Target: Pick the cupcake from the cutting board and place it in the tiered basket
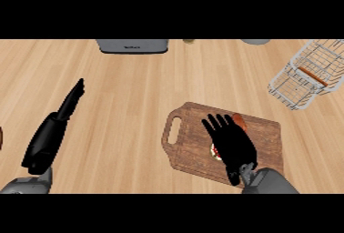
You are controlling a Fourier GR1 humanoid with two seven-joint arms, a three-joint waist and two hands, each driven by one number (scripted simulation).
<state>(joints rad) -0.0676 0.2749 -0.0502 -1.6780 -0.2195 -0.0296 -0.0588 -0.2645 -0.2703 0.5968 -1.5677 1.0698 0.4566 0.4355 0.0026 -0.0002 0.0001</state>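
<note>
Hovering over the middle of the dark brown wooden cutting board with a handle slot (194, 125): black right hand (232, 144), fingers spread apart and straight, pointing toward the far side of the counter, clamped on nothing. Peeking out just under the left edge of that palm: a small sliver of the cupcake, white and red with a hint of green (215, 153), sitting on the board's middle and mostly hidden by the hand. Showing past the fingertips near the board's far right corner: a small orange-brown object (239, 120), too covered to identify.

Standing well apart toward the far right corner of the view: white wire tiered basket (306, 75), with an orange-brown piece inside its frame and part of its frame running out past the right edge. Lying open between board and basket: a stretch of bare counter.

Resting at the left side, well away from the board: black left hand (57, 123), fingers straight and together, angled toward the far side, holding nothing. Stretching wide between that hand and the board's handle end: free surface.

Carrying everything: light wooden plank countertop (134, 91). Sitting at the far edge, cut off by the view: grey boxy appliance (132, 45), a small greenish item (189, 41) just right of it, and a pale grey rounded object (255, 41) farther right.
</note>
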